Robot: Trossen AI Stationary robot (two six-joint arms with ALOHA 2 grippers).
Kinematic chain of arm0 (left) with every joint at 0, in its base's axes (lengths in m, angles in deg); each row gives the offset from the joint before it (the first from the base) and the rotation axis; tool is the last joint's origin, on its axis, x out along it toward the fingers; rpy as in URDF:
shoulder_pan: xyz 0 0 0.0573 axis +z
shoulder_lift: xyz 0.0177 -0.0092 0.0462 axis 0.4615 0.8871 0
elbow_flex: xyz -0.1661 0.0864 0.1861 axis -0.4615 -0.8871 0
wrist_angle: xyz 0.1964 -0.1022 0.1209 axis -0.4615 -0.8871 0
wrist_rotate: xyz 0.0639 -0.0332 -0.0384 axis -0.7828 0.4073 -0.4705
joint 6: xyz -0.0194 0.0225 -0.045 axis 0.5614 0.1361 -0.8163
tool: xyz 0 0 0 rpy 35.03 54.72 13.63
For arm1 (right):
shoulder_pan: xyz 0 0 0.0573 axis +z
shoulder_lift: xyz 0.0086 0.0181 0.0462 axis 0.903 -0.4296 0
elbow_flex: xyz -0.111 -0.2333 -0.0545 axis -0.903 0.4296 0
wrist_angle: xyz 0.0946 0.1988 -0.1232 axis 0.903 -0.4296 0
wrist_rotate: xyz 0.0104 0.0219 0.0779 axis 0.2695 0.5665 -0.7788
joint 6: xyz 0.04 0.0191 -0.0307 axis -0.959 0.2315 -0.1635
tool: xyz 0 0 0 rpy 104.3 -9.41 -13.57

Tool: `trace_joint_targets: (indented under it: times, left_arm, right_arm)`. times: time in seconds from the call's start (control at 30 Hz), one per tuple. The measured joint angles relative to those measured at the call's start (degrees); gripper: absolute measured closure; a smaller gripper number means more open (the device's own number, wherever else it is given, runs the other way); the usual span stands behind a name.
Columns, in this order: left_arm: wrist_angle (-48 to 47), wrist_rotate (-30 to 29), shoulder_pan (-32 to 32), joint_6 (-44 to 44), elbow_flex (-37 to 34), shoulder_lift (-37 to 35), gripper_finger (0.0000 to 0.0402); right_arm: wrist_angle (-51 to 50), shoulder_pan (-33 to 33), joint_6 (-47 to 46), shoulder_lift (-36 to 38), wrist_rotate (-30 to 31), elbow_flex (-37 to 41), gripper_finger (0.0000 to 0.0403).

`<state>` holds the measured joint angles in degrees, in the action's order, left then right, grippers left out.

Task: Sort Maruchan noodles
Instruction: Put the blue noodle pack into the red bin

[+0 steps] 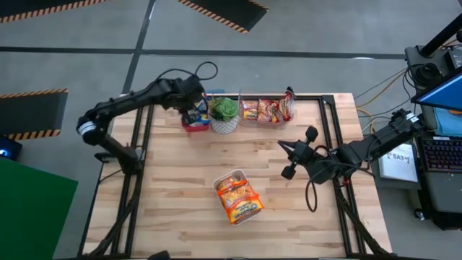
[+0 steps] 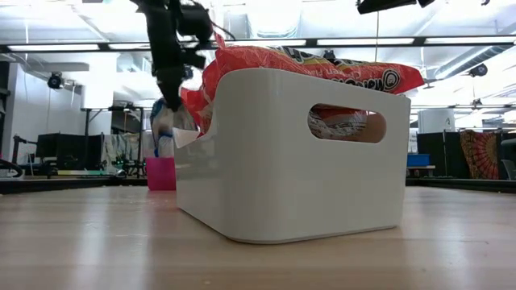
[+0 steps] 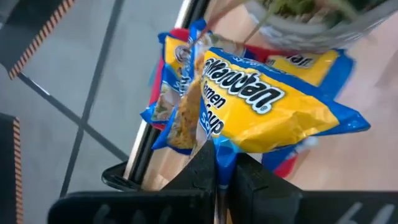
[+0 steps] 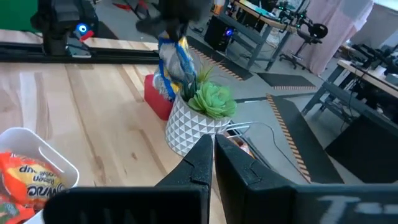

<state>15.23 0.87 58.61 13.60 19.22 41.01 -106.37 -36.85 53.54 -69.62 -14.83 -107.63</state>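
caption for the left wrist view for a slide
Left gripper shut on a blue-edged noodle packet, held over the red bin beside the potted plant.

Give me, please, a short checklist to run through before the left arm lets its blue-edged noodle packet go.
1. Left tool shut on the blue-edged packet: ok.
2. Packet hangs over the red bin: ok.
3. Room left in the red bin, which already holds blue packets: cannot tell.
4. Packet clear of the potted plant beside the bin: cannot tell.
5. Right tool shut, holding nothing, waiting at mid-table away from the drop: ok.
6. White bin of orange packets undisturbed: ok.
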Motion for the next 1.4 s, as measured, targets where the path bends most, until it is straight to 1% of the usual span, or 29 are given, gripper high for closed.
trace_joint_targets:
  times: [0.3, 0.43, 0.53, 0.67, 0.77, 0.93, 1.07, 1.17, 1.27, 1.4]
  left_arm:
    - [4.1, 0.0, 0.1, 1.6, 0.0, 9.4, 0.0385]
    - [7.4, 0.6, 0.1, 2.3, 0.0, 11.8, 0.0384]
    - [7.6, 1.5, 0.2, 2.4, 0.0, 12.8, 0.0384]
    - [7.4, 1.5, 0.2, 2.2, 0.0, 12.6, 0.0382]
    - [6.2, 1.5, 0.2, 2.1, 0.3, 11.7, 0.0371]
    - [2.1, 1.5, 0.2, 2.2, 1.7, 10.6, 0.0323]
    - [-5.2, 1.5, 0.2, 2.5, 4.7, 9.7, 0.0278]
    - [-8.5, 1.9, 0.2, 2.9, 6.8, 8.6, 0.0261]
    - [-6.1, 4.7, 0.2, 3.8, 6.8, 6.0, 0.0261]
    - [1.4, 7.6, 0.2, 3.8, 3.2, 2.7, 0.0279]
  right_arm:
    - [0.0, 0.0, 0.1, 0.2, 0.0, -0.5, 0.0394]
    - [0.0, 0.0, 0.1, 0.2, 0.0, -0.5, 0.0394]
    - [0.0, 0.0, -0.6, 0.2, 0.0, -0.5, 0.0394]
    - [-0.1, 0.0, -1.0, 0.2, -0.1, -0.5, 0.0394]
    - [-0.6, 0.0, -2.6, 0.2, -0.1, -0.5, 0.0394]
    - [-0.9, 0.0, -4.3, 0.2, -0.3, -0.5, 0.0394]
    - [-0.9, 0.0, -5.7, 0.2, -0.5, -0.5, 0.0394]
    - [-0.9, 0.0, -6.0, 0.2, -0.5, -0.4, 0.0394]
    - [-0.9, 0.0, -6.0, 0.1, -0.5, -0.4, 0.0394]
    - [-0.9, 0.0, -6.0, 0.1, -0.5, -0.2, 0.0394]
